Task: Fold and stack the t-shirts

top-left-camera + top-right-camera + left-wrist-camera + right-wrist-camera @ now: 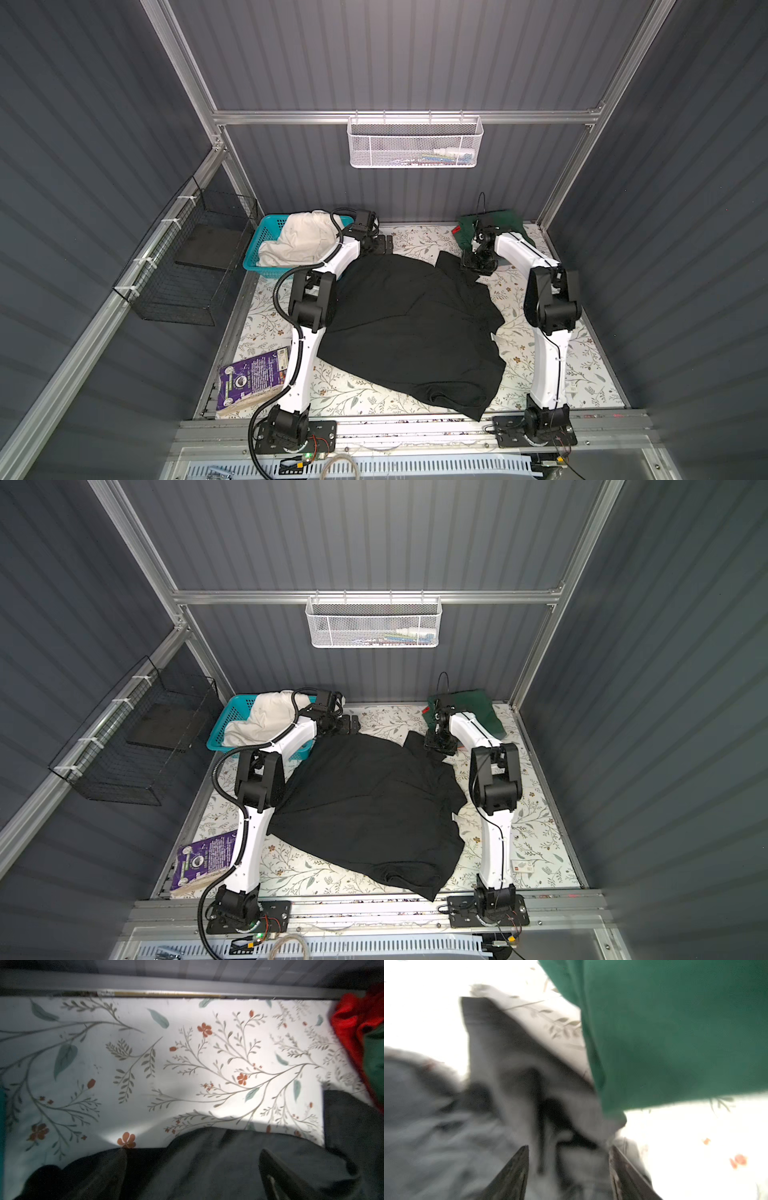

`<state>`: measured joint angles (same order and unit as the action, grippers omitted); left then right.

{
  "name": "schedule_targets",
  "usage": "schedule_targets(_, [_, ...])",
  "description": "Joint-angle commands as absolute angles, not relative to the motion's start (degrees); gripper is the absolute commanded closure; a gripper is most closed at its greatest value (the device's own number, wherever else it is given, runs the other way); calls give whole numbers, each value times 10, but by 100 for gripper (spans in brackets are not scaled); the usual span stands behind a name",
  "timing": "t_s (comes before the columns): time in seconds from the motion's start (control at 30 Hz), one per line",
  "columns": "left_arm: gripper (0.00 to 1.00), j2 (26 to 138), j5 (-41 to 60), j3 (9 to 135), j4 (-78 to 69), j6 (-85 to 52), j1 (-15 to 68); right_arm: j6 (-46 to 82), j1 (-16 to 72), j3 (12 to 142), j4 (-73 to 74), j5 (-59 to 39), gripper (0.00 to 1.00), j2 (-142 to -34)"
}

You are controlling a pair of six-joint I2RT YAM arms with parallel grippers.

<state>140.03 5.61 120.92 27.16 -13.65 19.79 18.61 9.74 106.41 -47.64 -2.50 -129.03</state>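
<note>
So far you have little banked. The green shirt [503, 222] lies folded in the far right corner on top of the red shirt [351, 1018], and that looks like your stack. The black shirt [407, 324] is spread, rumpled, across the middle of the table [540, 353], and I judge its fold barely begun. The cream shirt [299, 241] sits bunched in the basket [266, 239] at the far left, not yet folded. No grey shirt shows clearly.

Your left gripper [384, 244] hangs wide open just over the black shirt's far edge, holding nothing. Your right gripper [569, 1148] stands at the shirt's far right sleeve, jaws parted with cloth beneath them. The blurred wrist view shows no pinch.

Mind the stack: it lies just beside that sleeve, so a careless pull could drag it. The purple box [253, 380] lies by the left arm's base, apart from the shirt.
</note>
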Motion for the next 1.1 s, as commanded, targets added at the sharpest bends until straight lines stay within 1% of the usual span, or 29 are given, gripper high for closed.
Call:
schedule_targets(0.0, [0,1396,45,1239,286,-118,195,156,98,1118,-535,27,37,-1328])
schedule_targets(0.13, [0,1412,25,1254,290,-107,193,141,98,1147,-540,54,36,-1355])
schedule_targets(0.3, [0,1429,11,1269,300,-106,185,123,100,1175,-544,71,40,-1370])
schedule_targets(0.43, [0,1430,9,1263,297,-107,178,113,99,1209,-569,96,39,-1385])
schedule_targets(0.57, [0,1432,10,1262,294,-104,175,91,99,1231,-582,59,45,-1403])
schedule_targets(0.7, [0,1433,19,1258,295,-103,173,63,105,1251,-602,3,45,-1422])
schedule_targets(0.87, [0,1427,23,1236,285,-108,173,32,138,1210,-569,3,44,-1403])
schedule_targets(0.9, [0,1426,23,1235,286,-107,173,34,140,1210,-570,0,45,-1405])
schedule_targets(1.07, [0,1423,11,1229,291,-98,173,43,142,1229,-576,8,63,-1417])
